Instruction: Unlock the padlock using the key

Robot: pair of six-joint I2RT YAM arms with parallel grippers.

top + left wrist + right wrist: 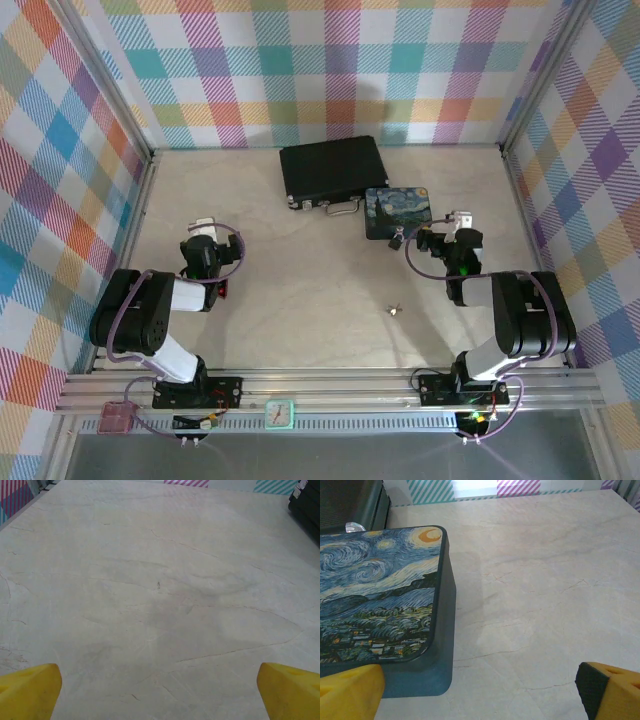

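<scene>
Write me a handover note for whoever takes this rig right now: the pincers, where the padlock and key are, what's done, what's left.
Left pincer: open, empty, over bare table.
Right pincer: open, empty, at the near right corner of the painted box.
Padlock: at the box's near edge, beside the right pincer; too small to tell whether it is locked.
Key: loose on the table, nearer than the box, in neither pincer.
Done: nothing that shows.
Left: pick up the key, insert it in the padlock, turn.

Overhead camera looks down; wrist cameras skim low (sharing the table (300,270)).
</scene>
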